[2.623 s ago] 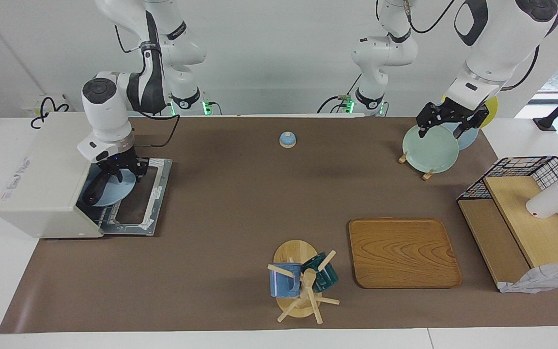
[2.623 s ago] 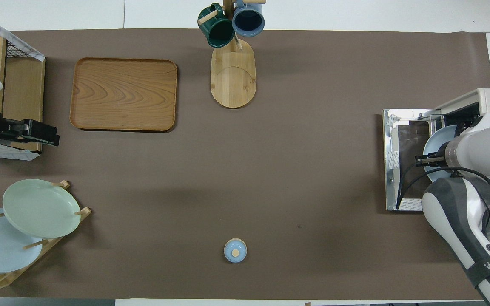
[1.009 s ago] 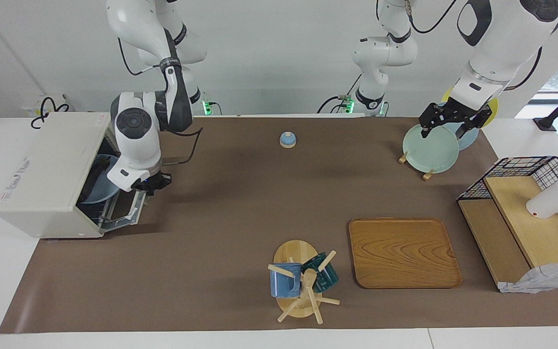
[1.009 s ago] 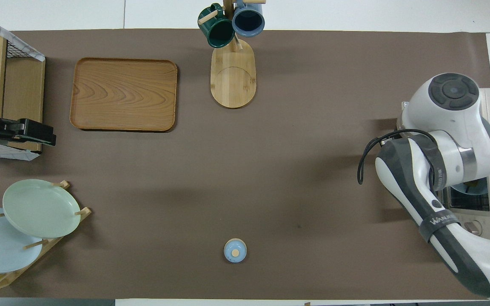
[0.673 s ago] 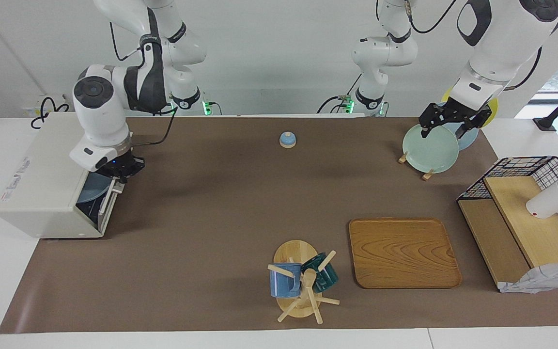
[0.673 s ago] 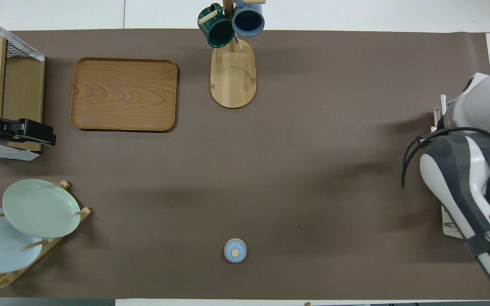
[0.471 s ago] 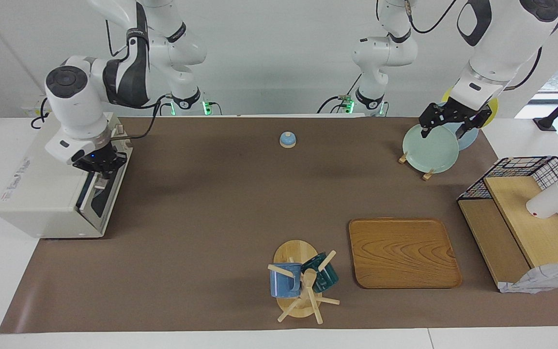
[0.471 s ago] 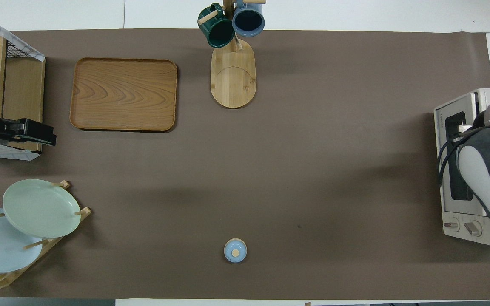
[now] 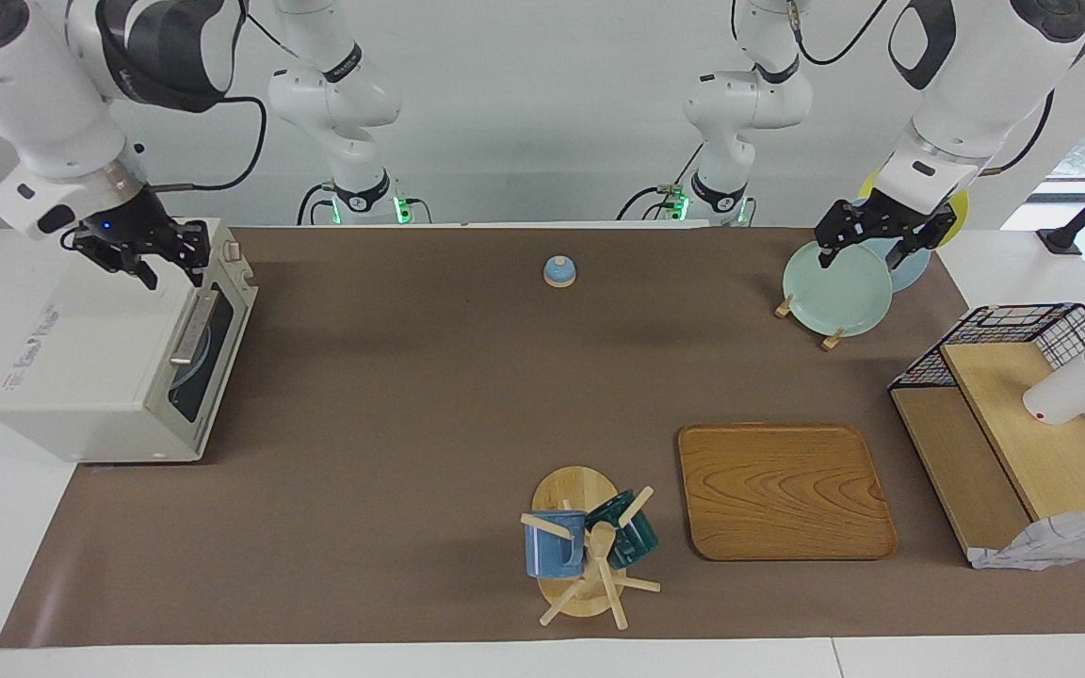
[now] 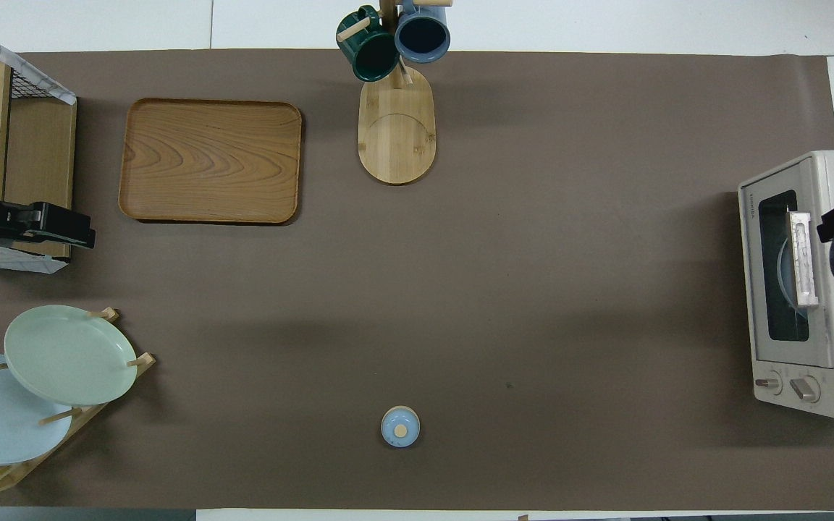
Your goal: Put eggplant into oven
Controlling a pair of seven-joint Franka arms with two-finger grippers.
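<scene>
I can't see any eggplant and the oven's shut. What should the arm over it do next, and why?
Probably just draw the right gripper back to rest: the oven door is shut, the gripper hangs open and empty over its top, and no eggplant lies outside.

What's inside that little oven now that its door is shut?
Through the glass door of the oven you can make out a pale blue plate. An eggplant may lie on it, but the door frame and handle cover too much to tell.
</scene>
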